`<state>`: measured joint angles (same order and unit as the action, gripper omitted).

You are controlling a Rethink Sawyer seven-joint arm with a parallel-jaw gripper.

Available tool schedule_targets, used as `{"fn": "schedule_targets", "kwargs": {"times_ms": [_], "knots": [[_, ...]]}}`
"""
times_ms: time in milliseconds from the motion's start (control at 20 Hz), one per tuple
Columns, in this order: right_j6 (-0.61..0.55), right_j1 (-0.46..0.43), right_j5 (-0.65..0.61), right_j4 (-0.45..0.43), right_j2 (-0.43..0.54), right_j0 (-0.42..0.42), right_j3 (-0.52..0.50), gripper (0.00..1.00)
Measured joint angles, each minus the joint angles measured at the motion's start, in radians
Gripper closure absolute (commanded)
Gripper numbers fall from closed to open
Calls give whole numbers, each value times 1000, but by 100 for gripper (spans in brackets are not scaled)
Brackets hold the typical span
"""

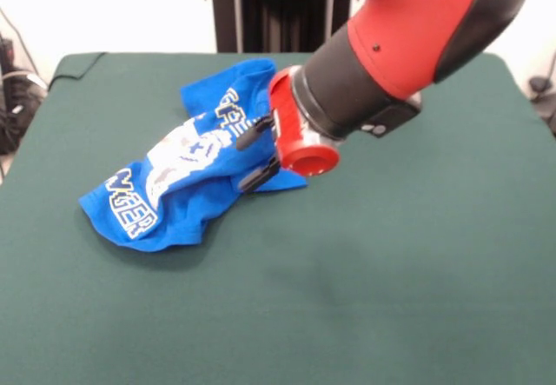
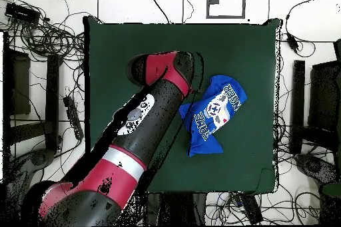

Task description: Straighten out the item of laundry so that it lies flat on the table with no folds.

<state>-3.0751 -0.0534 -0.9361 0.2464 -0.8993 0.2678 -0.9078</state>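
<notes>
Blue T-shirt (image 1: 187, 176), crumpled — white pixel lettering, partly legible "GER" — below parted fingers of gripper (image 1: 254, 155), not touching; not grasped.

Tangled black cables (image 2: 46, 34) on the floor around the table, a dark upright frame (image 1: 261, 7) behind its far edge, a dark square outline (image 2: 225, 1) on the floor, dark equipment (image 2: 326, 98) at one side

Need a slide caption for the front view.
Sawyer gripper reaches sideways over the crumpled blue T-shirt on the green table.
</notes>
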Motion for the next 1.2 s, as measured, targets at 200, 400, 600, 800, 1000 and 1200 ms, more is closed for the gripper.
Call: {"fn": "schedule_targets", "kwargs": {"times_ms": [200, 400, 600, 800, 1000, 1200], "knots": [[0, 13, -87, 0, 0, 11, 9, 0], [0, 25, -140, 0, 0, 22, 10, 0], [0, 38, -151, 0, 0, 40, 9, 0], [0, 48, -151, 0, 7, 56, 8, 0], [0, 49, -148, 3, 18, 65, 7, 0], [0, 48, -136, 13, 42, 66, 5, 0]]}}
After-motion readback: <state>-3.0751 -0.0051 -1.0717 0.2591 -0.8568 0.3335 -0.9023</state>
